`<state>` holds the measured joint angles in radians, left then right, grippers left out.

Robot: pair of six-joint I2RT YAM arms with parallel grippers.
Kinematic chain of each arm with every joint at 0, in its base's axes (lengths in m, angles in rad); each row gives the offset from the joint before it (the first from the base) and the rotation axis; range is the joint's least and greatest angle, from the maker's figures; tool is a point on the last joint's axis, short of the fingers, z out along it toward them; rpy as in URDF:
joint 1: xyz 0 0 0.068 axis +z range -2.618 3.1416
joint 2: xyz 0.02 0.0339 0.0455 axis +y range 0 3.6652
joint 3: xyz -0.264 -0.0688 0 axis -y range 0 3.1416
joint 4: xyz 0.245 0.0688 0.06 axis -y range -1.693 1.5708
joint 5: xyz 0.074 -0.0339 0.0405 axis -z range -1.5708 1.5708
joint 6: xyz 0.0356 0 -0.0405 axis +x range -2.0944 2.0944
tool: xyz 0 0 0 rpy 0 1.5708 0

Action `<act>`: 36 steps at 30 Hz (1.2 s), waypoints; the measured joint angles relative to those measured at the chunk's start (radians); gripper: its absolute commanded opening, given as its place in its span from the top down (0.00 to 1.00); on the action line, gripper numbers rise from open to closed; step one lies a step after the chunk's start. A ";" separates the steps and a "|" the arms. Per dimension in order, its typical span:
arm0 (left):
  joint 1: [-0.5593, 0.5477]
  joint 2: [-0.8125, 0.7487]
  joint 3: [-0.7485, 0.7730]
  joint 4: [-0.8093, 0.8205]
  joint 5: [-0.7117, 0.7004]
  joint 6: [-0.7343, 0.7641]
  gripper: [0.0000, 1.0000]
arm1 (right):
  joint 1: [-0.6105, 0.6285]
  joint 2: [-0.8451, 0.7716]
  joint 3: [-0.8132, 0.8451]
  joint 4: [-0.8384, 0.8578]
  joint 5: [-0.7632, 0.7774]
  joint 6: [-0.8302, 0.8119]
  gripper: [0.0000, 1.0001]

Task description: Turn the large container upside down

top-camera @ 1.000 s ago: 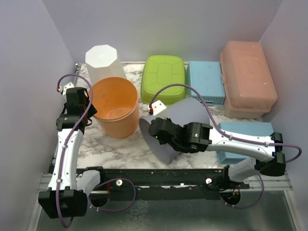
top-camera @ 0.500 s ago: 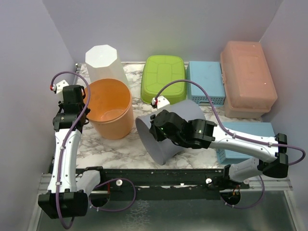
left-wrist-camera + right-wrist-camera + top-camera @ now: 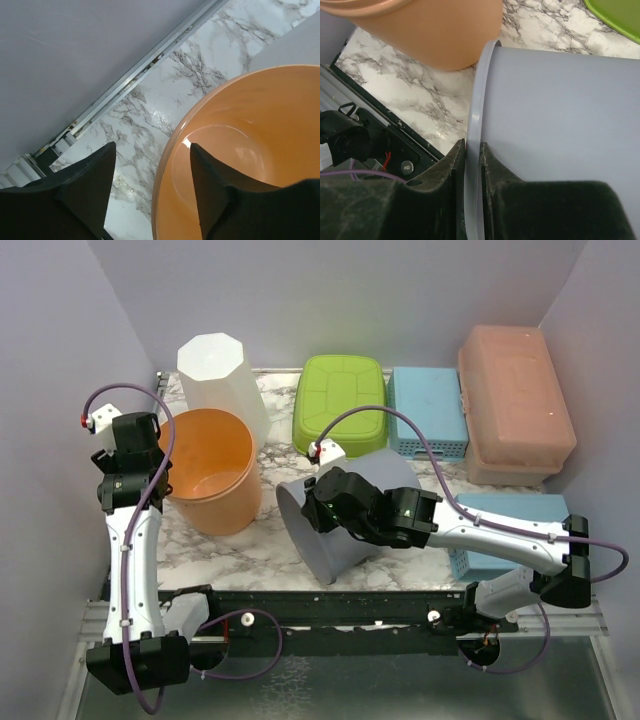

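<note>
Right gripper [image 3: 470,146] pinches the rim of the large grey plastic container [image 3: 338,540], tipped sideways on the marble table [image 3: 262,552]; left gripper [image 3: 150,150] hangs spread wide astride the rim of the round orange plastic bucket [image 3: 240,130]

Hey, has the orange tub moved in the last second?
Yes. The orange tub has slid left in the top view, away from the green box, which stayed put, so the gap between them is wider.

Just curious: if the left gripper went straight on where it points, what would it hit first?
Likely the orange tub's rim, which lies between the left gripper's open fingers; the table is beyond. Depth is hard to judge.
</note>
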<state>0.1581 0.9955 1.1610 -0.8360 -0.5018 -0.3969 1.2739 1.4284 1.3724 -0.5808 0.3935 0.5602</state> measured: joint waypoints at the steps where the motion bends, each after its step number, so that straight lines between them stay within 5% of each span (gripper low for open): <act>1: 0.000 -0.001 0.007 -0.004 0.001 0.003 0.26 | 0.000 0.003 0.000 0.006 -0.003 0.000 0.80; 8: 0.002 -0.011 0.095 -0.031 0.044 0.012 0.17 | -0.003 0.036 0.024 0.021 -0.006 -0.003 0.72; 14: 0.002 -0.052 0.163 -0.030 0.122 0.006 0.18 | -0.006 0.067 0.053 0.011 0.007 -0.026 0.98; 24: 0.002 -0.062 0.167 -0.027 0.238 -0.011 0.19 | -0.002 0.108 0.140 -0.072 0.092 -0.038 0.99; 36: 0.002 -0.062 0.164 -0.019 0.296 -0.027 0.20 | 0.142 0.307 0.397 -0.451 0.483 -0.021 0.99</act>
<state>0.1600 0.9337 1.3254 -0.8555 -0.2054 -0.4240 1.4162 1.7351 1.7699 -1.0313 0.8764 0.5388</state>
